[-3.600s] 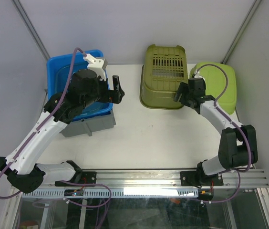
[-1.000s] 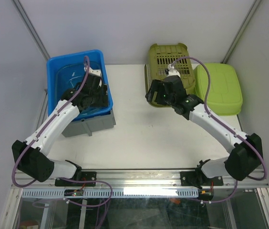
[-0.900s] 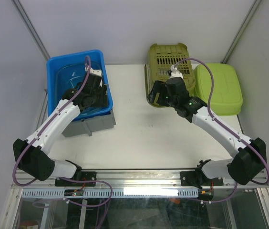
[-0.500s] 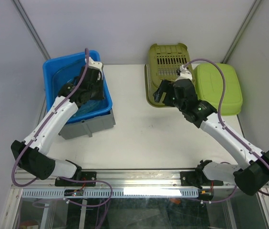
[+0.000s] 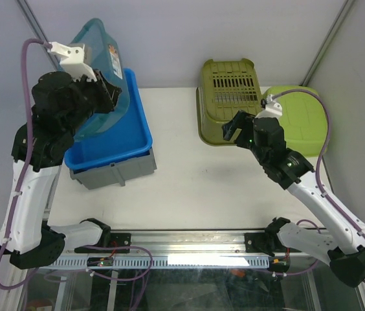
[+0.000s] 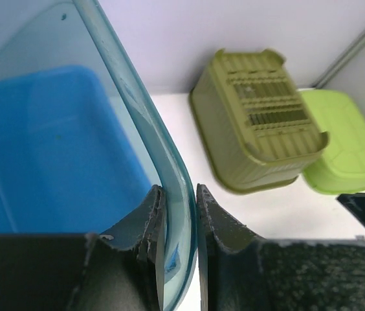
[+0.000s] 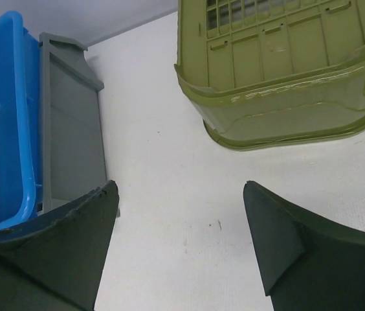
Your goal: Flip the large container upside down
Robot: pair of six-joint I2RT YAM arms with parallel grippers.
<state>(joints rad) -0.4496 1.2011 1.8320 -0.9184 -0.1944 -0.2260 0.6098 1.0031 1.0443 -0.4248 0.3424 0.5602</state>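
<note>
Above the white desk [image 5: 202,175], left fingers [image 6: 220,227] pinch the translucent teal plastic container [image 5: 114,58], held high upper left, not yet inverted; right fingers [image 7: 279,233] gape empty.

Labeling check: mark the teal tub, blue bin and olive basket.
teal tub [image 5: 112,58], overhead view, on its raised side wall.
blue bin [image 5: 145,126], overhead view, on its right rim.
olive basket [image 5: 229,91], overhead view, on its slotted base.
</note>
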